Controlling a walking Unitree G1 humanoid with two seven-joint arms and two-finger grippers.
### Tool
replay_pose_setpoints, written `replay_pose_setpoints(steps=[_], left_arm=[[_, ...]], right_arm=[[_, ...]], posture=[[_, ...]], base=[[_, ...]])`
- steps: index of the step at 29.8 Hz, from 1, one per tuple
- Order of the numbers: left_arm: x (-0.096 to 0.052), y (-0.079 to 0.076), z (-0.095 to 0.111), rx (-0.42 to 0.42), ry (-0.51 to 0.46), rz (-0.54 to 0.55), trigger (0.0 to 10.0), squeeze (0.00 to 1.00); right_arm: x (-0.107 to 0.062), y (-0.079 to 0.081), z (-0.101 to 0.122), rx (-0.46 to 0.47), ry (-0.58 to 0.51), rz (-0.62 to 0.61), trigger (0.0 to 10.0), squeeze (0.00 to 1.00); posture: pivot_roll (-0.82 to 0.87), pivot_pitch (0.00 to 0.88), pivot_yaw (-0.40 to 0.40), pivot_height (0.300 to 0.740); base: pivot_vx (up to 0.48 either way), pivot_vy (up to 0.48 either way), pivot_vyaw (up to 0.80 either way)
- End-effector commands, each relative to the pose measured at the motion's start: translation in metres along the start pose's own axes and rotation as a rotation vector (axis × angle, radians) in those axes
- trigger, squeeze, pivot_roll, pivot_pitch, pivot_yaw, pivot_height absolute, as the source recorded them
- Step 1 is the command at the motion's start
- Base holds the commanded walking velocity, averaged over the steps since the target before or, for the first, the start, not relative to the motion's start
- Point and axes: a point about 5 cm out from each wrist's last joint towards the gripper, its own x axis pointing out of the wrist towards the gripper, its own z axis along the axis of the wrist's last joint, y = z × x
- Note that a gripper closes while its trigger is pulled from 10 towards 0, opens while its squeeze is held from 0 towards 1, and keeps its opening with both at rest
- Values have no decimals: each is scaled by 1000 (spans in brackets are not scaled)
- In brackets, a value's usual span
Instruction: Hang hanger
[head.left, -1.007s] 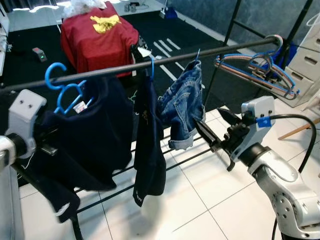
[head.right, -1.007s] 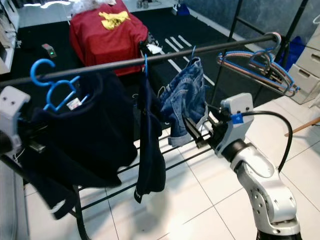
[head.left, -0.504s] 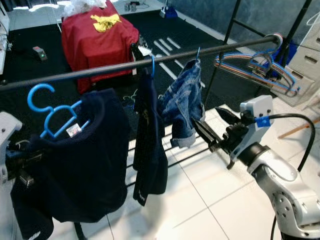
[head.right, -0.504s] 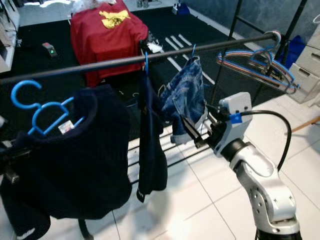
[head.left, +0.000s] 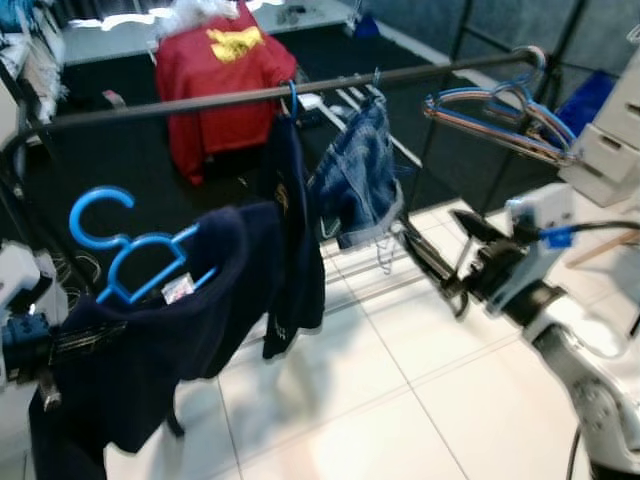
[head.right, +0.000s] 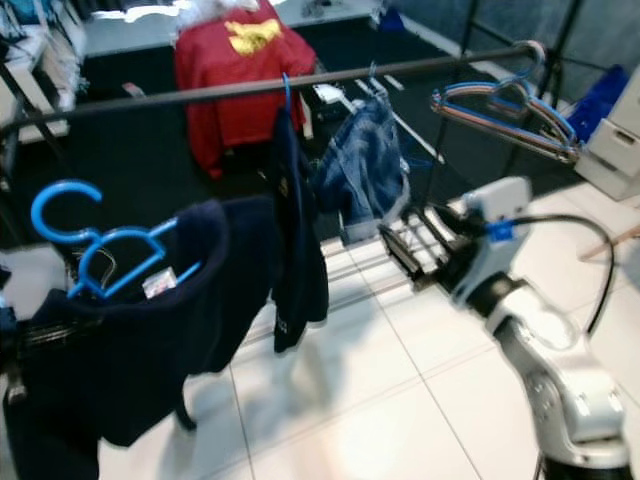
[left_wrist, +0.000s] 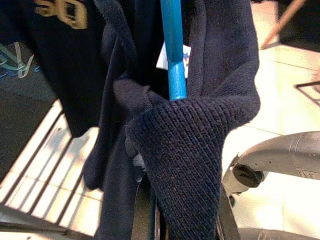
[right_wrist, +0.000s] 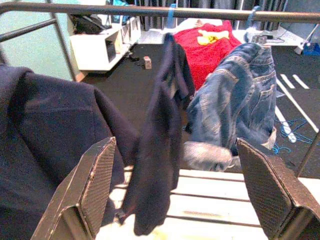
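Hanging below the rail (head.left: 250, 97), the blue hanger (head.left: 125, 265) carries a dark sweater (head.left: 150, 350), and its hook is off the bar, well under it. The left end effector (left_wrist: 175, 220) is closed on the sweater's shoulder, seen close up in the left wrist view. A dark shirt (head.left: 290, 240) and jean shorts (head.left: 360, 180) hang on the rail, with bare bar to their left. The right end effector (head.left: 425, 262) is wide open, holding nothing, near the shorts. Spare hangers (head.left: 500, 115) sit at the rail's right end.

Gold lettering on the dark shirt, and a white label in the sweater's collar.
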Motion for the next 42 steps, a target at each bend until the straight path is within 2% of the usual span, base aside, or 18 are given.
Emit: replay_pose_setpoints(steps=[1,3,5,8,10,12,22,26,28,31,32,33,34,35,42], left_arm=[[-2,2,15,63,-36,-39,10000,0],[-2,2,15,63,-36,-39,10000,0],[4,3,35,122,-130,-124,10000,0],[6,2,43,146,-167,-157,10000,0],[9,3,58,181,-245,-236,10000,0],[11,3,63,194,-272,-258,10000,0],[23,5,80,284,-256,-459,10000,0],[27,5,83,301,-252,-491,10000,0],[31,4,88,329,-261,-519,10000,0],[32,4,90,338,-268,-526,10000,0],[31,3,94,351,-283,-533,10000,0],[31,2,97,360,-295,-538,10000,0],[31,2,97,360,-295,-538,10000,0],[31,2,98,366,-300,-542,10000,0],[31,4,103,388,-322,-553,10000,0]], right_arm=[[-5,0,2,48,-10,81,10000,0],[-5,0,2,48,-10,81,10000,0],[-20,-7,7,82,-39,170,10000,0],[-26,-9,9,93,-50,209,10000,0],[-38,-9,12,86,-49,294,10000,0],[-42,-8,13,82,-48,325,10000,0],[-54,-15,38,80,-114,438,10000,0],[-56,-13,44,82,-127,486,10000,0],[-54,-8,42,66,-72,530,10000,0],[-53,-7,39,59,-46,534,10000,0],[-51,-9,32,56,6,512,10000,0],[-50,-10,27,71,37,505,7765,0],[-50,-10,27,71,37,505,7765,0],[-50,-10,24,90,55,513,0,0],[-48,-12,17,97,92,500,0,0]], posture=[[-21,114,-35,740],[-21,114,-35,740],[-15,109,-35,740],[-15,109,-35,740],[-13,103,-22,740],[-13,102,-22,740],[-11,94,-9,740],[-13,90,-6,740],[-18,85,-7,740],[-18,85,-8,740],[-17,84,-10,740],[-14,82,-13,740],[-14,82,-13,740],[-13,83,-13,740],[-15,86,-17,740]], base=[[-240,0,0],[-240,0,0],[0,0,0],[0,0,0],[0,0,0],[0,0,0],[0,0,0],[0,0,0],[0,0,0],[0,0,0],[0,0,0],[0,0,0],[0,0,0],[0,0,0],[0,0,0]])
